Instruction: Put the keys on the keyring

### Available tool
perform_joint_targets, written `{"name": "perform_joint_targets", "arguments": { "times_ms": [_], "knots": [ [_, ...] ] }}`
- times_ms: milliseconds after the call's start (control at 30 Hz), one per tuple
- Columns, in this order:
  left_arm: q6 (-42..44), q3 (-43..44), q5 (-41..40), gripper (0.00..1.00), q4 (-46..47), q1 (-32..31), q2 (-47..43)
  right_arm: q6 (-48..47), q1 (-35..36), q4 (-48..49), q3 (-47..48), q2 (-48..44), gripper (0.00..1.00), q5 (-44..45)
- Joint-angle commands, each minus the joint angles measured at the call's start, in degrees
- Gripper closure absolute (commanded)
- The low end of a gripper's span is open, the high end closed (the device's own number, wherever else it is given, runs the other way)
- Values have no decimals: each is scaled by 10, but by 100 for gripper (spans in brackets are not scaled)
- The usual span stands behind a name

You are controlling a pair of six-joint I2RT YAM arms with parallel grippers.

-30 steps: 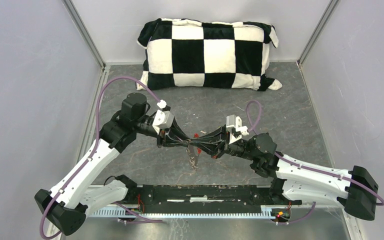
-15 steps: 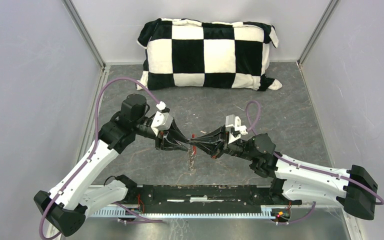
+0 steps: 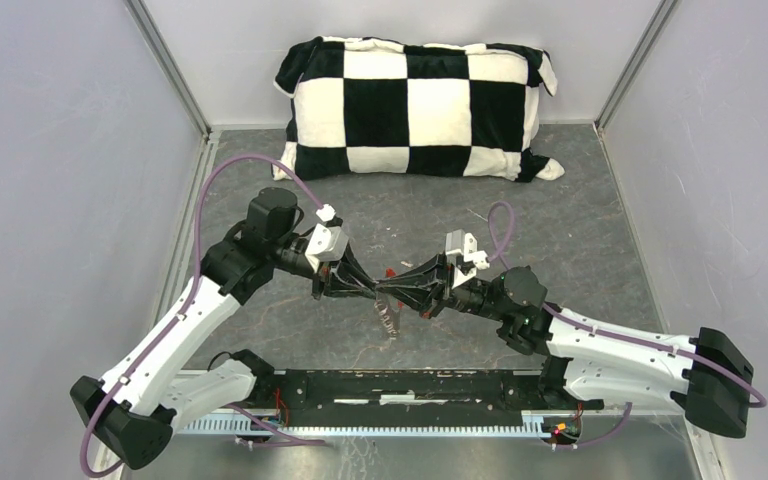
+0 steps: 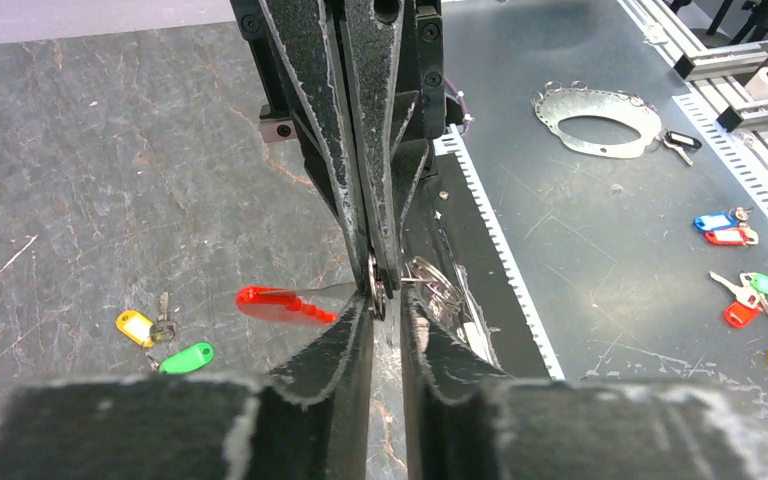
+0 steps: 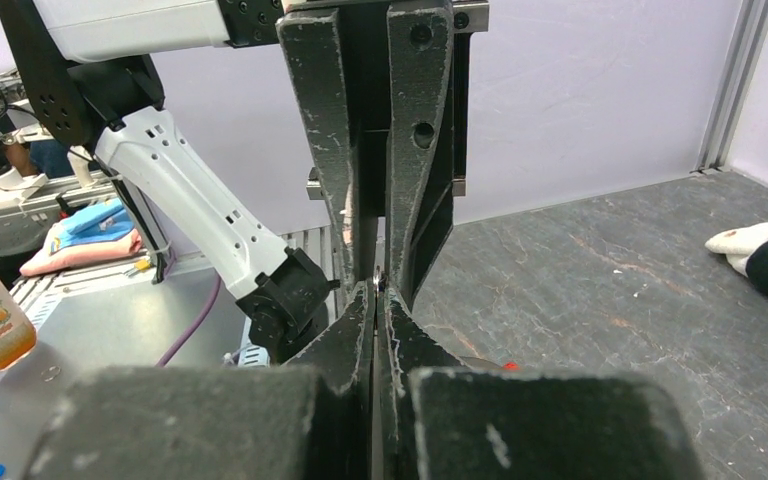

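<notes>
My two grippers meet tip to tip over the middle of the mat. My right gripper (image 3: 388,291) (image 5: 376,290) is shut on the thin silver keyring (image 4: 376,285). The keyring's red tag (image 4: 280,303) sticks out to one side, and also shows from above (image 3: 391,271). My left gripper (image 3: 372,291) (image 4: 387,312) has its jaws a narrow gap apart, with the ring's edge at the left fingertip. More silver loops (image 4: 438,288) hang beside them. The green-headed key (image 4: 185,357) and the yellow-headed key (image 4: 138,326) lie on the mat below, apart from both grippers.
A black-and-white checked pillow (image 3: 420,105) lies at the back wall. Something small and greyish (image 3: 391,322) shows below the fingertips. Beyond the mat's near edge, a metal bench holds a metal ring plate (image 4: 600,118) and several coloured key tags (image 4: 730,225).
The right gripper has edged a little left toward the left gripper. The small greyish thing below the tips has shifted side to side. The grippers still meet at the same spot.
</notes>
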Motion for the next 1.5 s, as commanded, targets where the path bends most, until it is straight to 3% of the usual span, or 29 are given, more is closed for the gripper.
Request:
{"name": "perform_joint_targets", "arguments": {
  "times_ms": [0, 100, 233, 533, 600, 833, 1467],
  "knots": [
    [22, 21, 19, 82, 4, -2, 2, 7, 0, 32, 7, 7, 100, -9],
    [30, 17, 14, 97, 4, -2, 0, 10, 0, 34, 7, 8, 100, -11],
    [49, 13, -2, 98, -8, -2, -9, 7, 1, -3, 16, -3, 98, -14],
    [202, 28, -57, 98, -134, -3, -8, -160, -12, -414, 194, -10, 54, -47],
    [221, 33, -67, 98, -146, -3, -2, -196, -12, -492, 241, 10, 51, -61],
    [219, 45, -82, 98, -147, -4, 11, -254, -12, -623, 353, 84, 50, -91],
    [214, 52, -79, 98, -147, -8, 9, -236, -12, -569, 355, 106, 64, -97]
  ]
}}
